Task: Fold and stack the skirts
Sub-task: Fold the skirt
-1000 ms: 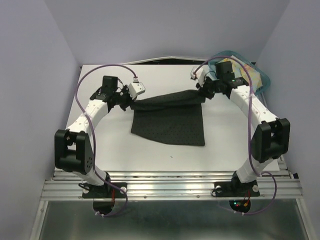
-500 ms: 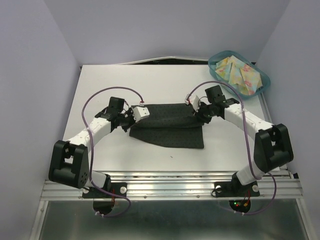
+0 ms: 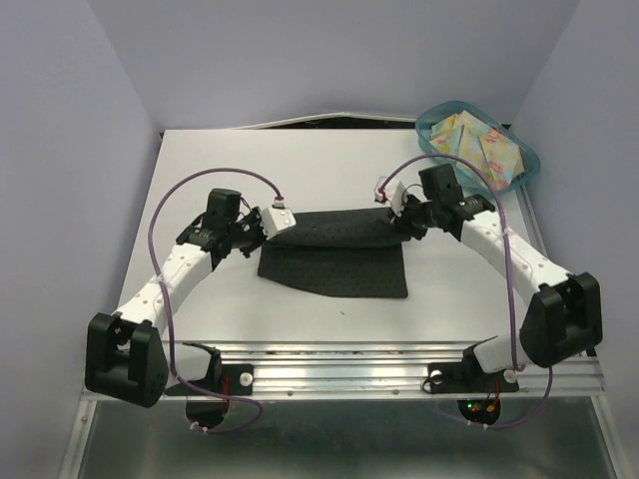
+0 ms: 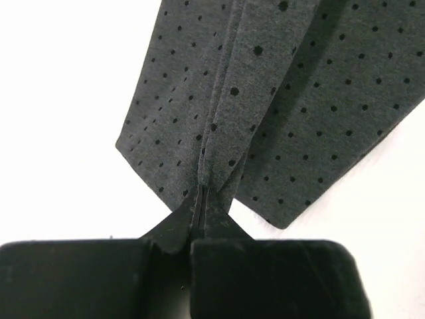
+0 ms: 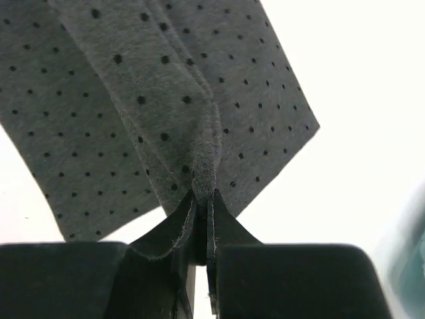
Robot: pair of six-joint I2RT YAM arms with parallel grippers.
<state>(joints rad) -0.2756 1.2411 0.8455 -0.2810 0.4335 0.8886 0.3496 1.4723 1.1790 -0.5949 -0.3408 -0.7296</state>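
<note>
The dark charcoal skirt with small black dots lies on the white table, its far edge lifted and folded over toward the near side. My left gripper is shut on the skirt's left far corner. My right gripper is shut on its right far corner. The pinched cloth bunches into a ridge at each pair of fingertips. The yellow floral skirt lies crumpled inside the teal bin at the back right.
The translucent teal bin stands at the table's back right corner, behind my right arm. The table's near edge meets a metal rail. Purple walls close in on the left, the back and the right.
Both grippers carried the skirt's far edge toward the near side and lowered it, folding it over the lower part. In the last half second both have shifted slightly back.
</note>
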